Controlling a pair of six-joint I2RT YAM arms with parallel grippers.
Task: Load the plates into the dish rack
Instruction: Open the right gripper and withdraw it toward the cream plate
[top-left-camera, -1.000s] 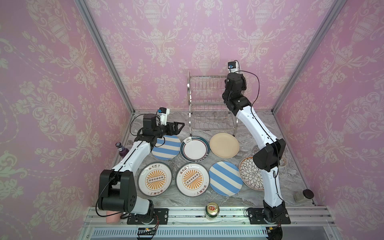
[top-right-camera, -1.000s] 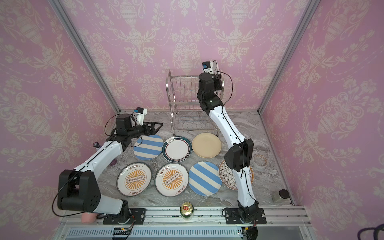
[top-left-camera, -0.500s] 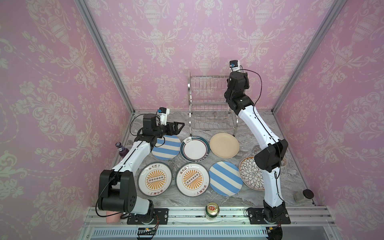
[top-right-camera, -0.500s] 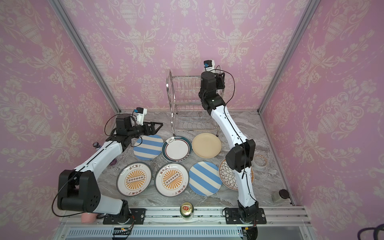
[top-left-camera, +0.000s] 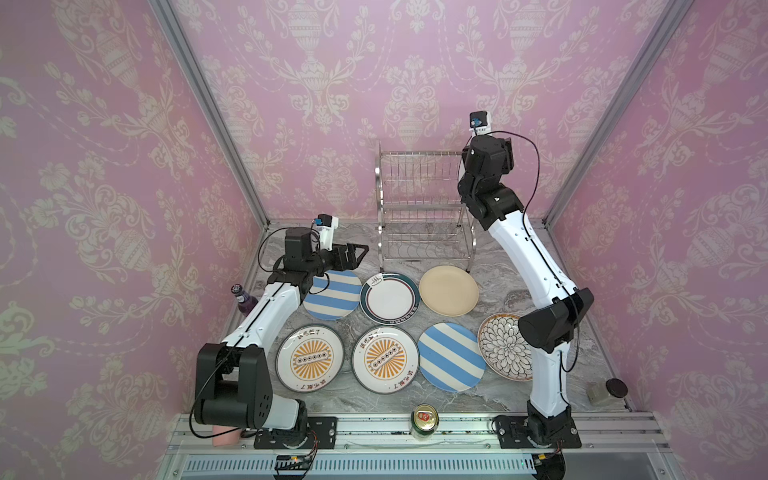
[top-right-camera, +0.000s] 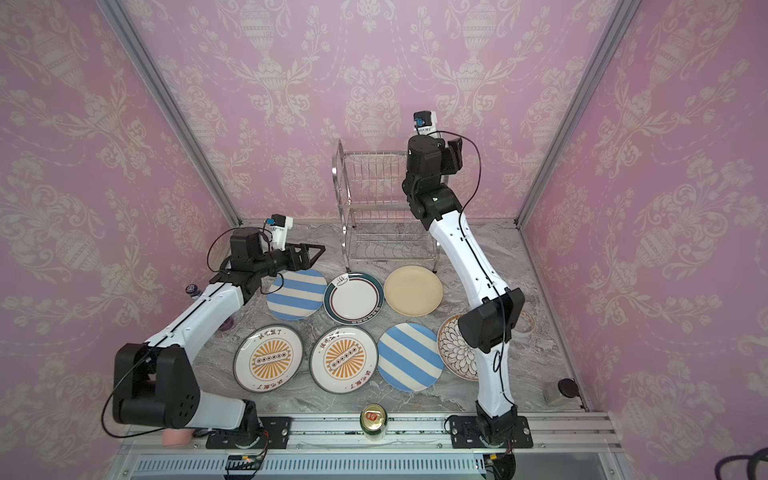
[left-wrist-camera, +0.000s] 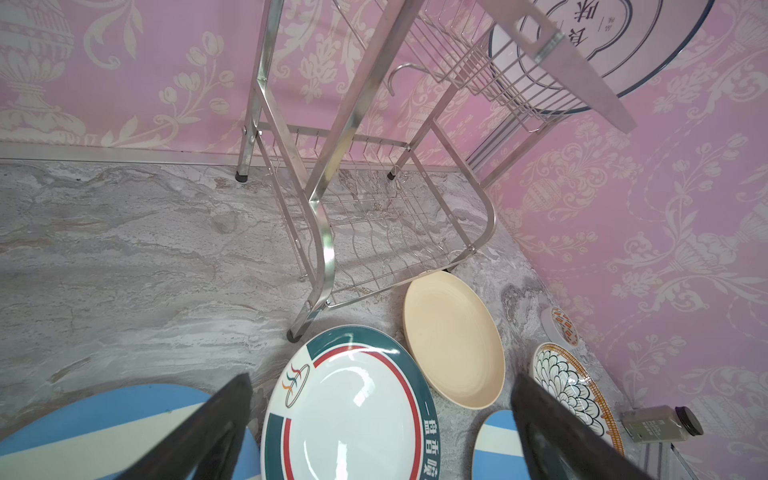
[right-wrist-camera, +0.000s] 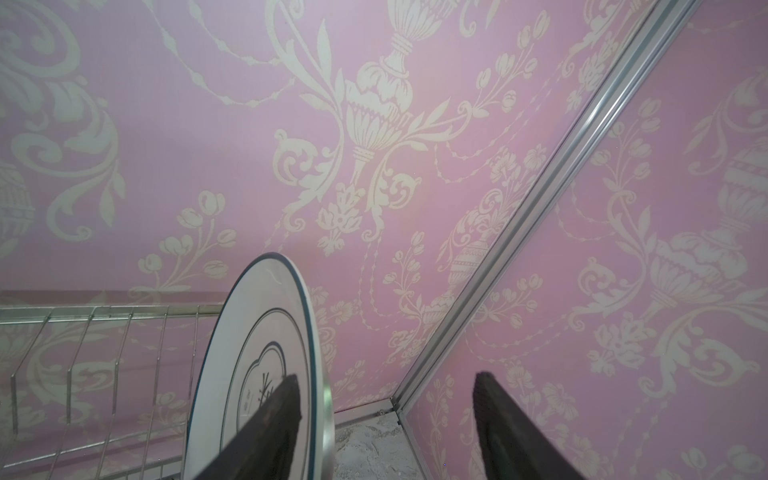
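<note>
The dish rack (top-left-camera: 379, 187) stands at the back of the table. A black-lined white plate (right-wrist-camera: 266, 353) stands upright in a slot at the right end of its top shelf, also visible in the left wrist view (left-wrist-camera: 648, 37). My right gripper (right-wrist-camera: 385, 375) is open around the plate's rim, which sits close to one finger (right-wrist-camera: 282, 407). The remaining plates lie flat: striped (top-left-camera: 332, 295), green-rimmed (top-left-camera: 390, 297), cream (top-left-camera: 449, 290), two sunburst (top-left-camera: 309, 357) (top-left-camera: 385, 359), striped (top-left-camera: 451, 357) and black floral (top-left-camera: 500, 347). My left gripper (top-left-camera: 357, 254) hovers open above the green-rimmed plate (left-wrist-camera: 353, 415).
A drink can (top-left-camera: 424, 419) stands on the front rail. A purple bottle (top-left-camera: 243, 301) is by the left arm. A black-lidded jar (top-left-camera: 606, 388) lies at the front right corner. A small patterned dish (left-wrist-camera: 561, 328) sits near the right wall.
My right gripper has opened and let go of the black-lined plate, which now stands in the top shelf. The right wrist shifted slightly right. The left arm has not moved.
</note>
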